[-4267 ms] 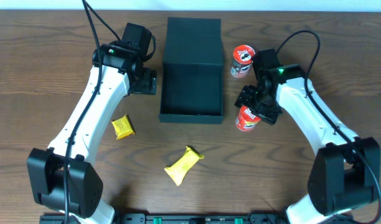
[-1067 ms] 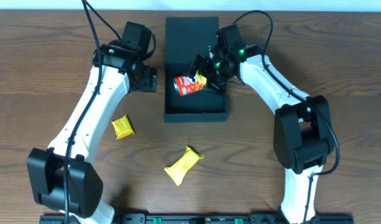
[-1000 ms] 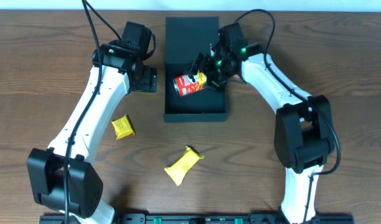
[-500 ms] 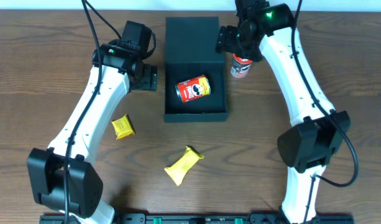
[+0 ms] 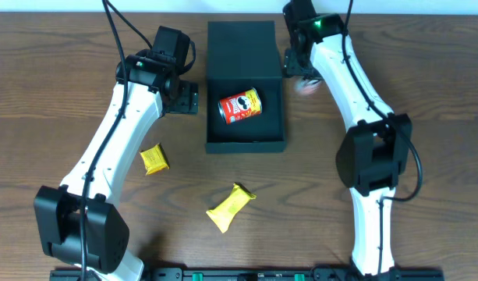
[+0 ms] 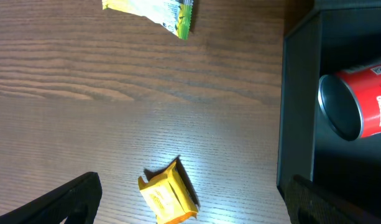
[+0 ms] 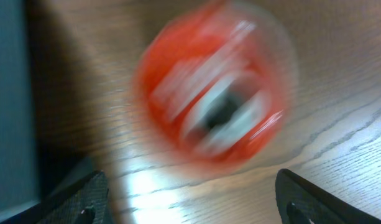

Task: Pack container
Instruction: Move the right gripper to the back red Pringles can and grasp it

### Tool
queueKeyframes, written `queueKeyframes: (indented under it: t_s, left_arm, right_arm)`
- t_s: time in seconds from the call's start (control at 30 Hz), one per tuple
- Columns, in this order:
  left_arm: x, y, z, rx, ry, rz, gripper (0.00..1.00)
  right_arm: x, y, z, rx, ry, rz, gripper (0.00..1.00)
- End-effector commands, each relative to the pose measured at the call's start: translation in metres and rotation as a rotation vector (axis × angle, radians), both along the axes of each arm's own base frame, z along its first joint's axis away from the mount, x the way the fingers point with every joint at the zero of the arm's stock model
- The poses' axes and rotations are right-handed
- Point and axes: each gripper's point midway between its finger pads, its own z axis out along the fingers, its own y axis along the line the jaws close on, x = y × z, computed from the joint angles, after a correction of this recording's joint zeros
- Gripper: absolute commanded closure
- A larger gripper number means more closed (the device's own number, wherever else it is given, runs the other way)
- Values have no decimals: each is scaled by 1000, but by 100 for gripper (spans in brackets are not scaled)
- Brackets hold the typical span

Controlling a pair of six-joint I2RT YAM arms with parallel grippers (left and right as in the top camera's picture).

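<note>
Inside the container (image 5: 250, 134), a red can (image 5: 239, 107) lies, label unreadable.

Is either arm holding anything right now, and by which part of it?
Nothing is held. The left gripper is open beside the dark square container; the right gripper hangs open over a blurred red snack can.

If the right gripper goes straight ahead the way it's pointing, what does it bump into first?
Most likely the red snack can just outside the container. It sits right ahead of the right gripper, though the blur makes the depth hard to judge.
</note>
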Motion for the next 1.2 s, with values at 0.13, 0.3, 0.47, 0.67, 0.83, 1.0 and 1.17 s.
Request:
queueKeyframes:
  t_s: [0.13,0.3,0.47,0.67,0.83,1.0,1.17]
  left_arm:
    - [2,-2,0,-13,1,4,5]
    - [3,-2,1,-15,-3,5,4]
    - [5,-3,1,-20,-9,3,5]
    - [8,-4,2,-24,-25,4,5]
    - [10,-5,3,-27,-33,4,5]
    - [12,-6,3,-29,-41,3,5]
    - [12,-6,3,-29,-40,3,5]
  right_arm:
    - [16,-13,-1,45,-32,-7,9]
    - [22,-23,10,58,-53,4,7]
    - [39,-75,42,74,-133,-91,9]
    - [59,-127,48,267,-229,-222,11]
    - [68,-129,52,393,-263,-230,7]
    - [79,-112,60,501,-302,-186,2]
    - [83,-113,55,508,-306,-204,1]
